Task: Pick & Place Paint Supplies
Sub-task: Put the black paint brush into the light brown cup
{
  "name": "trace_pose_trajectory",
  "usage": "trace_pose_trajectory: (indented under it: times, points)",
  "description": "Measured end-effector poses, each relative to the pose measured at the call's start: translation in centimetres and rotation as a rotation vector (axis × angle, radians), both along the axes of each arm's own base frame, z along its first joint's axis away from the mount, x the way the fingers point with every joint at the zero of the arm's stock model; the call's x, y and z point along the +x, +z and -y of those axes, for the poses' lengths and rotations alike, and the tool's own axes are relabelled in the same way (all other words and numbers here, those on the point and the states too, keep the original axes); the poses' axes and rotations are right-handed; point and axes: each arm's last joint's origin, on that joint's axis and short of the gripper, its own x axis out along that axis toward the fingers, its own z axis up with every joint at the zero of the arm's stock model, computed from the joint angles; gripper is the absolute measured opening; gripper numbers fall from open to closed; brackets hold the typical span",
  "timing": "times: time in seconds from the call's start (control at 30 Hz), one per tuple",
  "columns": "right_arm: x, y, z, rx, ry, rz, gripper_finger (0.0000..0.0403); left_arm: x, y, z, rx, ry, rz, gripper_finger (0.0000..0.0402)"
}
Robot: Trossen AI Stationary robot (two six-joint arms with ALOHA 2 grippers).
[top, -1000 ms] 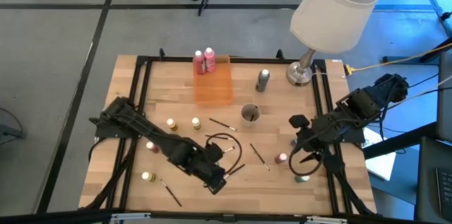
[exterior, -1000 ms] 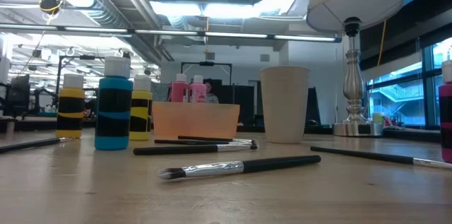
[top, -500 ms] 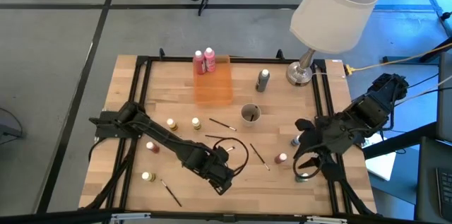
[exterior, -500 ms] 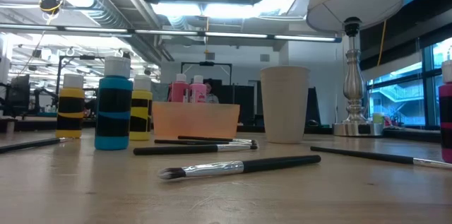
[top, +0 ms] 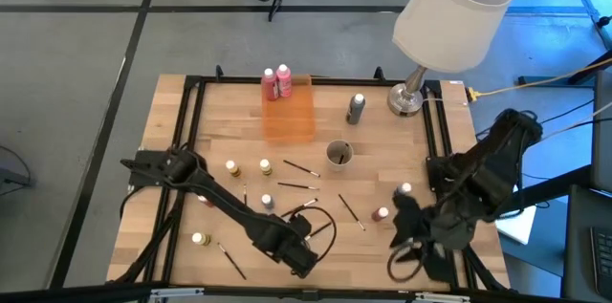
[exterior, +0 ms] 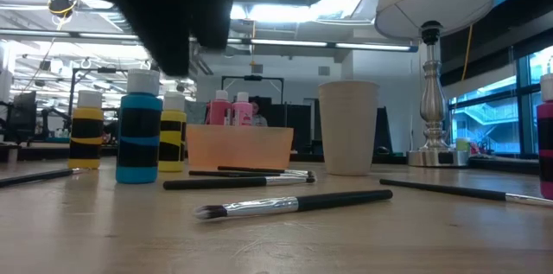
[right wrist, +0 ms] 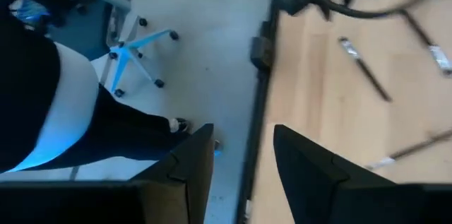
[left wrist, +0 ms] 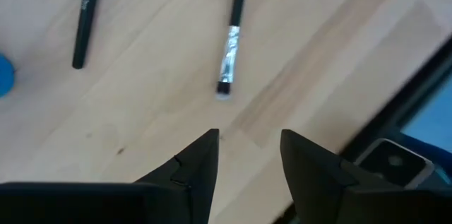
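My left gripper hangs open over the table's near middle, pointing steeply down. Just beyond its fingertips a dark-handled paintbrush lies flat, its bristle end toward the fingers, and a second brush lies beside it. My right gripper is open over the table's near right corner, above the table's edge and the floor. Small paint bottles and more brushes are scattered over the wood. Two pink bottles stand at the orange tray's far end.
A grey cup stands mid-table, with a grey bottle and a lamp behind it at the far right. A black frame borders the tabletop. A person's legs and a chair base are on the floor beside the table.
My left gripper has come down and a little toward the table's near edge; its arm now enters the low view from above. My right gripper has swung toward the near right corner and rolled.
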Motion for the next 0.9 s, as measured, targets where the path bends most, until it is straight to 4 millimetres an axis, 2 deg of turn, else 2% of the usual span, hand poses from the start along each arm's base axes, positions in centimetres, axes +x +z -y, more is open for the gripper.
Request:
trace_pose_trajectory:
  times: [0.13, 0.23, 0.37, 0.9]
  points:
    - [1.0, 0.4, -2.2, 0.117, 0.034, 0.101, 0.0151, 0.5, -1.4, -0.1, 0.014, 0.021, -0.029, 0.0146]
    - [1.4, 1.0, -3.0, 0.176, 0.063, 0.182, 0.0151, 0.9, -2.3, -0.4, 0.015, 0.035, -0.046, 0.0145]
    - [1.5, 1.5, -3.3, 0.209, 0.098, 0.236, 0.0151, 1.4, -3.4, -0.8, 0.004, 0.045, -0.079, 0.0145]
    - [1.3, 1.3, -3.3, 0.189, 0.114, 0.222, 0.0151, 2.9, -4.3, -2.6, -0.06, -0.042, -0.115, 0.0145]
